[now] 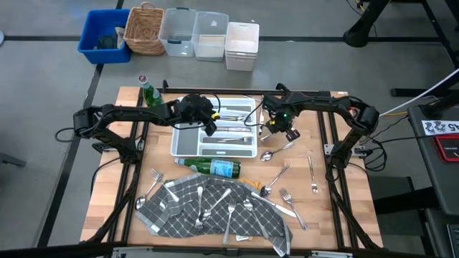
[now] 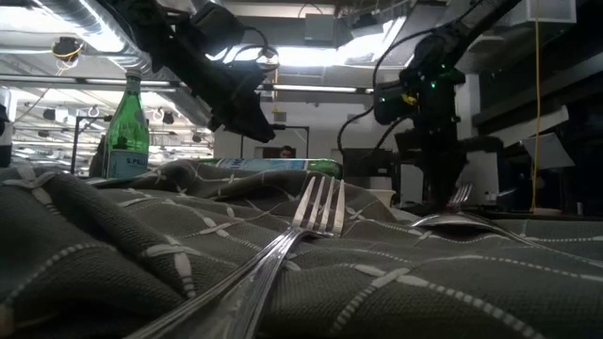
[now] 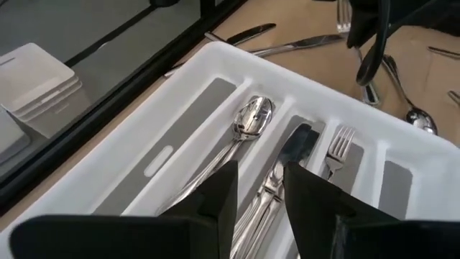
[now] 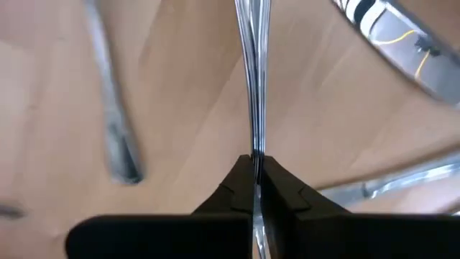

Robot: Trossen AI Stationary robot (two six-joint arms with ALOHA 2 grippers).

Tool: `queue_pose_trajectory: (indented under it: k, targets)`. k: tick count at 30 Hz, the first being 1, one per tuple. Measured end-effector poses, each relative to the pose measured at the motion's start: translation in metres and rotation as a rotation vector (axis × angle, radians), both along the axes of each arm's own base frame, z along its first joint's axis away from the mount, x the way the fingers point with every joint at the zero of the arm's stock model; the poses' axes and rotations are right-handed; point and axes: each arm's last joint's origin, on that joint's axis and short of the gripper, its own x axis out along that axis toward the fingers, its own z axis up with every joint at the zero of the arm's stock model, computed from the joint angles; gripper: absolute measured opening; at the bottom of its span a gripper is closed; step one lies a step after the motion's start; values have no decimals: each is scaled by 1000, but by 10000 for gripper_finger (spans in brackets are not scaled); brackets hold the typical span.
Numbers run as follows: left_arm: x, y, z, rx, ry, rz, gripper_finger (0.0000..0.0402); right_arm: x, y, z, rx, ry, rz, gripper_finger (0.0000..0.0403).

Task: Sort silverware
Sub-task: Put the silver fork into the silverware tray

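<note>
Silverware piece [image 4: 253,86], thin, stiff and likely slippery, is pinched at its handle by my right hand [image 4: 256,164], just beside the tray [image 1: 247,152]; my left hand [image 3: 257,188] hovers half-open over the tray.

The bench [image 1: 323,215] is pale wood inside a black frame [image 1: 337,186]. A dark grey cloth [image 1: 179,211] with a thin white grid covers its near edge, and shiny silver silverware [image 1: 229,215] lies on it and on the bare wood. The tray [image 1: 188,147] is white with grey compartment floors. Both bottles [image 1: 215,168] are green glass, the lying one with a blue label. Both arms [image 1: 122,115] are black.
</note>
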Motion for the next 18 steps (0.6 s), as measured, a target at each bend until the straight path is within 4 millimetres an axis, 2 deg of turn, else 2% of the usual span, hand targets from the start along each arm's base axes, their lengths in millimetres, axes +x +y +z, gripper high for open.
queue_pose_trajectory:
  k: [8,13,18]
  targets:
    - [-13,-5,22,6,-64,11,100,7,-4,38,16,27,-141,10]
    - [-32,-13,34,-54,-41,44,100,22,-3,61,37,-81,-268,11]
    - [-59,-23,44,-189,-25,128,100,46,15,72,67,-234,-238,11]
